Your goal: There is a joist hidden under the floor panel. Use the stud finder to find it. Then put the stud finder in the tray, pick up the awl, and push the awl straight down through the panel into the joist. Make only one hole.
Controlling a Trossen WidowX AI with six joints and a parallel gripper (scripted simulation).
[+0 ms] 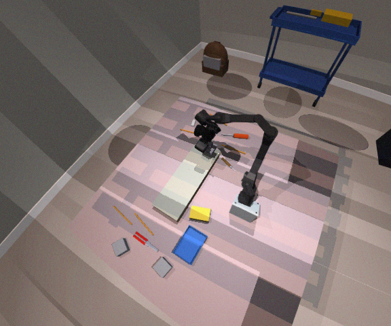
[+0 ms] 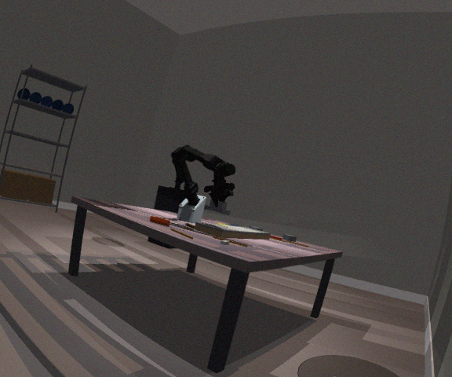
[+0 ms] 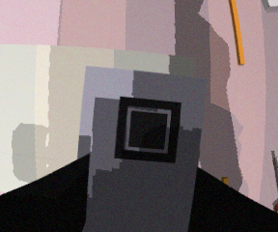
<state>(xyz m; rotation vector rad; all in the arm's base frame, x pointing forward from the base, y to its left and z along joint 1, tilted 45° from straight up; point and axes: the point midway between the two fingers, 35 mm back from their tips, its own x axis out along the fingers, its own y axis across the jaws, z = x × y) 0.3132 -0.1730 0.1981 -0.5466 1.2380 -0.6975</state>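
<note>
My gripper (image 1: 208,147) (image 2: 219,203) (image 3: 139,161) is shut on the grey stud finder (image 1: 211,151) (image 2: 223,210) (image 3: 144,193). The stud finder is held above the far end of the pale floor panel (image 1: 178,189) (image 2: 242,232) (image 3: 13,87), apart from it. Its dark square display with a pale outline faces the wrist camera. The awl (image 1: 226,161), with a brown handle and thin metal shaft, lies on the table beside the panel's far right edge. The blue tray (image 1: 185,249) is empty, beyond the panel's near end. The joist is hidden.
A yellow block (image 1: 199,213) lies between panel and tray. An orange screwdriver (image 1: 240,136) (image 2: 159,221) and an orange stick (image 1: 235,150) are near the awl. Red-handled pliers (image 1: 141,238) and two grey blocks (image 1: 120,246) (image 1: 161,266) lie left of the tray.
</note>
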